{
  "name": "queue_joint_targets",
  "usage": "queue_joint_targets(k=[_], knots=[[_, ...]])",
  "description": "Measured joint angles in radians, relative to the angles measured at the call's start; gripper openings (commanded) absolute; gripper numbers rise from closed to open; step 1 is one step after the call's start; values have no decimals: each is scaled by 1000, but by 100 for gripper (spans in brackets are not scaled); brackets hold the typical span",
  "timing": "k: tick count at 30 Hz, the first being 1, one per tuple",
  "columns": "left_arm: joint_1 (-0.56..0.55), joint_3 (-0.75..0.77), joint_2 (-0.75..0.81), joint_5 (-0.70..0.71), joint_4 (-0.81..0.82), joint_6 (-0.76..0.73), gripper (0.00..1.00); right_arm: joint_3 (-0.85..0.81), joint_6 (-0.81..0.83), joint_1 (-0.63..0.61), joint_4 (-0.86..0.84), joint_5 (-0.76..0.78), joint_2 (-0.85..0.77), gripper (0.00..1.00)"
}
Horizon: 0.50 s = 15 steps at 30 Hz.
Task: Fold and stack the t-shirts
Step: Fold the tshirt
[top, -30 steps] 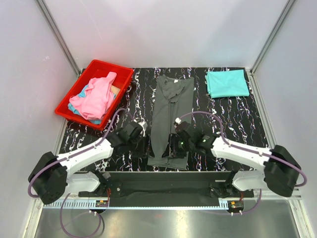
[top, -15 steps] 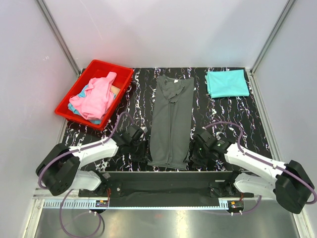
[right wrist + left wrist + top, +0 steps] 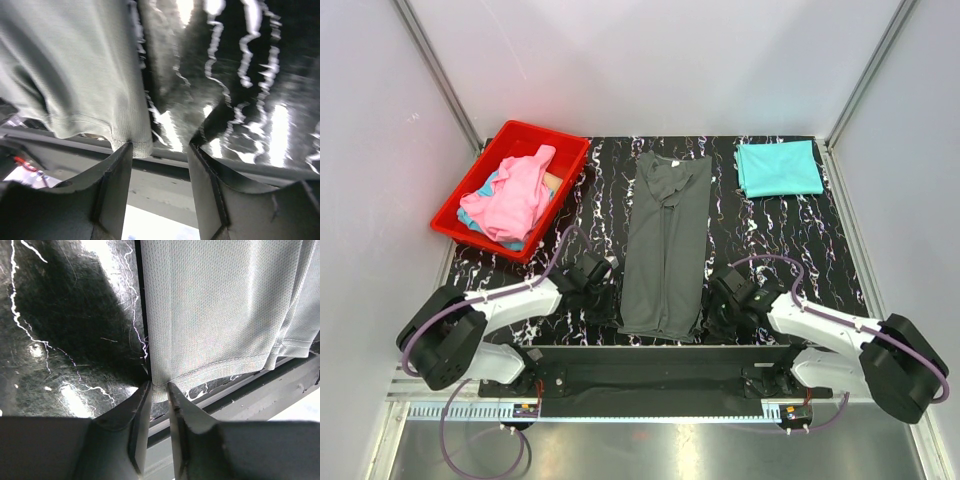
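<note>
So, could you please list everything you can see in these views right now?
grey t-shirt: one, dark charcoal, folded into a long strip at the table's middle
teal t-shirt: one, folded, far right corner
red bin: one, far left
pink t-shirt: one, heaped in the bin
light blue cloth: under the pink one, count unclear
table: one, black with white veins
left gripper: at the grey shirt's near left hem corner, jaws almost together; a pinch cannot be confirmed
right gripper: at the near right hem corner, jaws apart
</note>
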<state>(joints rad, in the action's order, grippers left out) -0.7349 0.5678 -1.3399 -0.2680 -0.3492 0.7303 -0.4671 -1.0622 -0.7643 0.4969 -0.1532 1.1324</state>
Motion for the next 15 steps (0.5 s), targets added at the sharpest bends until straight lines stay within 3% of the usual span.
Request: queue_joint_targets(k=[5,10,13,15], knots=[[0,-3,-8,-8,8,5,14,16,-9,0,-86,-34,16,52],[0,-3,-11,-13,12,9,13,22,-22,0,-93,-36,13,51],[-1,-3,-11,-8,10,9,15,22,-34,0,-61,-31,-8,59],[-3,0,-10,-3,0,8,26,21,-43,0,-36,-24,-35,61]])
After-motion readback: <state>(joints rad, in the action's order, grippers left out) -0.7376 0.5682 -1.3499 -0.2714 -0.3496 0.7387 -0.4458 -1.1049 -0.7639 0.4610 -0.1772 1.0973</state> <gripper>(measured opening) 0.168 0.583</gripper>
